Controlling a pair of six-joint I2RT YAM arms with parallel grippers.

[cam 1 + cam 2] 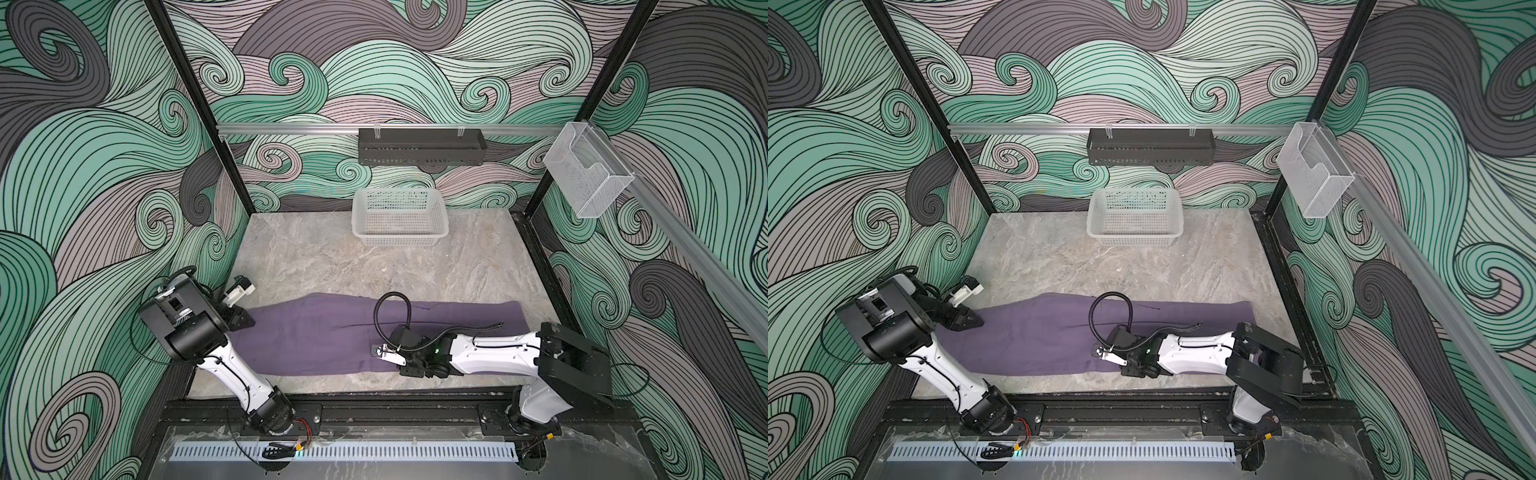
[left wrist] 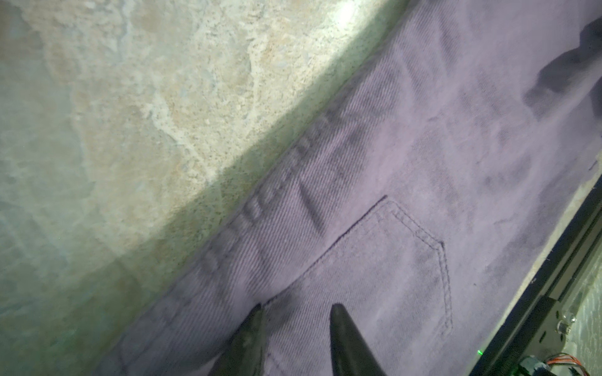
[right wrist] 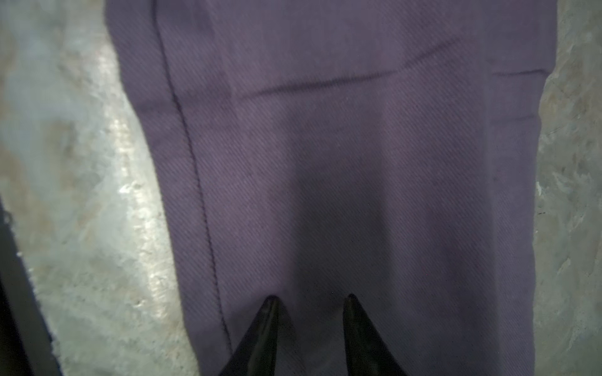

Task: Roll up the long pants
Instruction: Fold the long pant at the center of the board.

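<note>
The long pants (image 1: pixel 328 332) (image 1: pixel 1038 336) lie flat across the front of the table, folded lengthwise, dusty purple. The waistband and a back pocket (image 2: pixel 391 260) are at the left end. My left gripper (image 1: pixel 243 322) (image 1: pixel 968 320) (image 2: pixel 298 307) is low over that end, its fingers (image 2: pixel 338 325) apart with flat fabric between them and nothing pinched. My right gripper (image 1: pixel 384 357) (image 1: pixel 1104 356) (image 3: pixel 311 297) points left along the leg near its front seam (image 3: pixel 195 195). Its fingers (image 3: pixel 353 325) are also apart over smooth cloth. The right arm hides part of the leg.
A white mesh basket (image 1: pixel 357 216) stands at the back centre of the marble table (image 1: pixel 324 262). A black shelf (image 1: pixel 422 151) hangs on the rear rail and a clear holder (image 1: pixel 588 174) on the right rail. A black frame rail (image 1: pixel 374 405) runs along the front edge.
</note>
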